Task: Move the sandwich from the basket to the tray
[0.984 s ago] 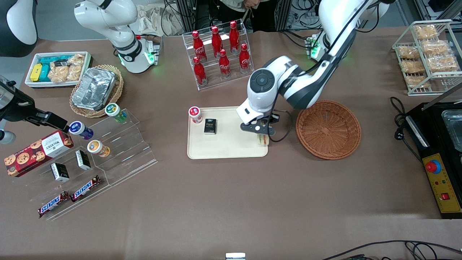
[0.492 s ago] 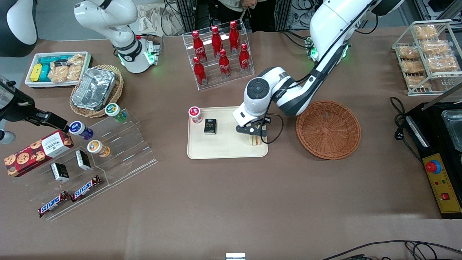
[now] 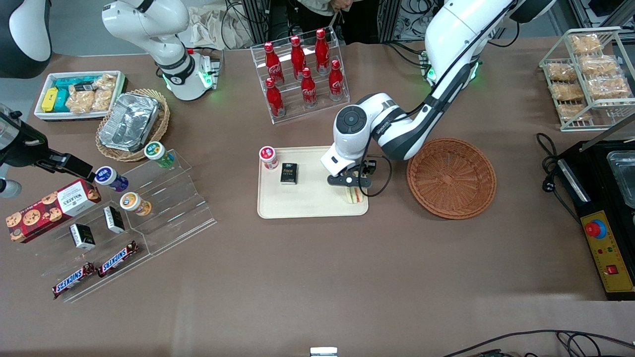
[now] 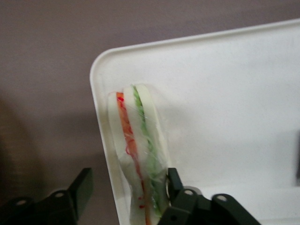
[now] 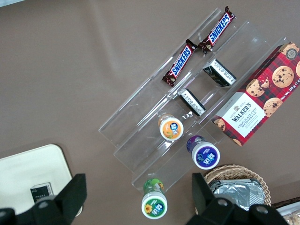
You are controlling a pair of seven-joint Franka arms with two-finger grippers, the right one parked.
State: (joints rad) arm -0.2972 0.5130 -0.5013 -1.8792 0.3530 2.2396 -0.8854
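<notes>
Hand spread, straddling sandwich standing on edge in tray corner nearest basket; release looks made.

The pale-bread wedge sandwich shows red-orange and green filling stripes; the black gripper straddles it over the cream plastic tray.

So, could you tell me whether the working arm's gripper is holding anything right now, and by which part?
Nothing is held: the gripper is open just above the tray's corner, its fingers straddling the sandwich, which rests on the tray.
</notes>
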